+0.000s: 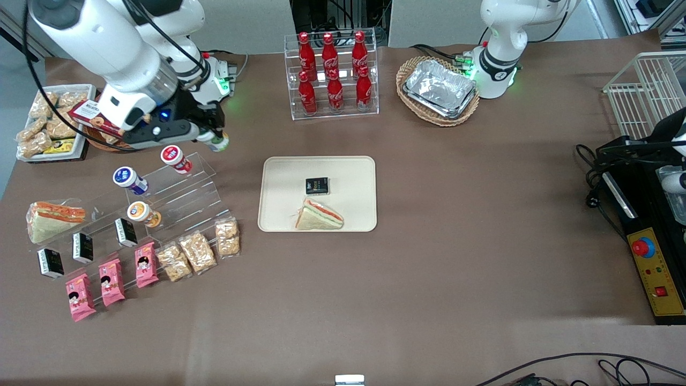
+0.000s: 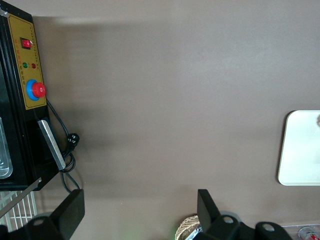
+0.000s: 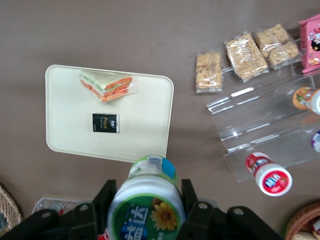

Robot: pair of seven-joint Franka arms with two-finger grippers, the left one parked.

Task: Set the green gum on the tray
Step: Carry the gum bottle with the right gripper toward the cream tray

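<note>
Right wrist view: end effector (image 3: pixel 146 200) clamps green gum (image 3: pixel 146 202), near tray (image 3: pixel 60 137).

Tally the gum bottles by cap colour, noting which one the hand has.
Green: 1, the green gum, gripped in the hand above the table beside the acrylic steps, not yet over the tray
Red: 1
Blue: 1
Orange: 1
Total: 4

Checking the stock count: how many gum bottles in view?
4. The green gum is held in the gripper, beside the acrylic steps. On the steps: red-topped bottle, blue-topped bottle, orange-topped bottle. None seem hidden.
</note>
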